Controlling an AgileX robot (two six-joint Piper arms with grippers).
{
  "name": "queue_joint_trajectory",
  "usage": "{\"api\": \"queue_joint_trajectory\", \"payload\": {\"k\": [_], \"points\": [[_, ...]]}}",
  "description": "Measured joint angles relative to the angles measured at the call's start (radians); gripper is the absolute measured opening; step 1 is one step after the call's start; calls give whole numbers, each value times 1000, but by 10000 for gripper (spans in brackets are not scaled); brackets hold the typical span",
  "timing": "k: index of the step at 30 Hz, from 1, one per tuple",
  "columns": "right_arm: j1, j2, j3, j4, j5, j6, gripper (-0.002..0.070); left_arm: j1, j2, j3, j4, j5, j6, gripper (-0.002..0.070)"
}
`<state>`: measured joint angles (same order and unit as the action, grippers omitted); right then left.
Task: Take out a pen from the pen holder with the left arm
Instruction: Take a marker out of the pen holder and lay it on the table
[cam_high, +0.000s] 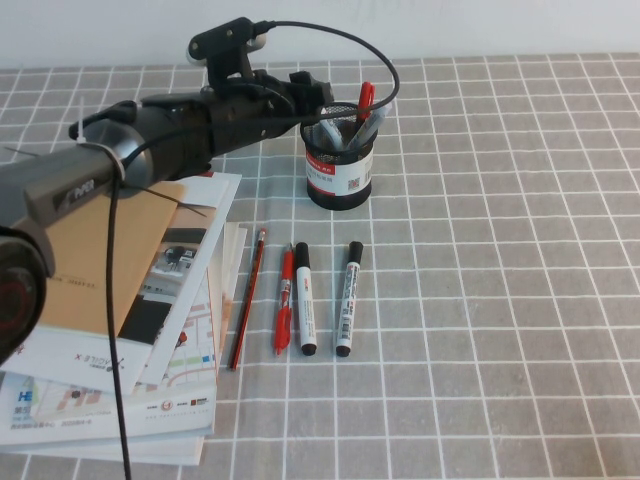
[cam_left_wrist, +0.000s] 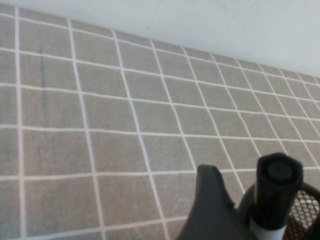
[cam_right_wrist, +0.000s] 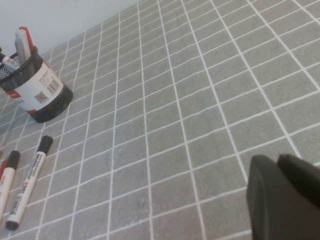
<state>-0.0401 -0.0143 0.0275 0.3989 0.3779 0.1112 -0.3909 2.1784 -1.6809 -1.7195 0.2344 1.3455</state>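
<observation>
The left gripper (cam_high: 322, 100) hangs in the upper middle of the high view. It sits right at the left rim of the black wire-mesh cylindrical pen holder with a white and red label (cam_high: 338, 175), and its arm reaches in from the left edge of the frame. Whether this claw stands apart or is clamped on anything cannot be told.

In the left wrist view a black-capped white marker (cam_left_wrist: 274, 190) stands cap-up just beside the claw's dark body, rising out of the mesh rim. It looks like the closest candidate. A slim red pen (cam_high: 365, 100) pokes out of the holder's right side, leaning toward the upper right of the high view.

Everything in the holder leans at its own angle. The draw therefore probably has to go upward along the long axis, not sideways, or the holder may tip.

The right gripper (cam_right_wrist: 282, 195) shows only in its own wrist view, over bare grey-tiled tablecloth (cam_high: 500, 300) and well apart from the holder. Its state cannot be told either. The left arm is plainly the nearer one.
</observation>
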Motion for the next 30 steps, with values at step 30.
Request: {"api": "queue_joint_trajectory", "payload": {"k": [30], "points": [[0, 0, 0, 0, 0, 0, -13, -5, -134, -32, 26, 25, 15, 120]]}}
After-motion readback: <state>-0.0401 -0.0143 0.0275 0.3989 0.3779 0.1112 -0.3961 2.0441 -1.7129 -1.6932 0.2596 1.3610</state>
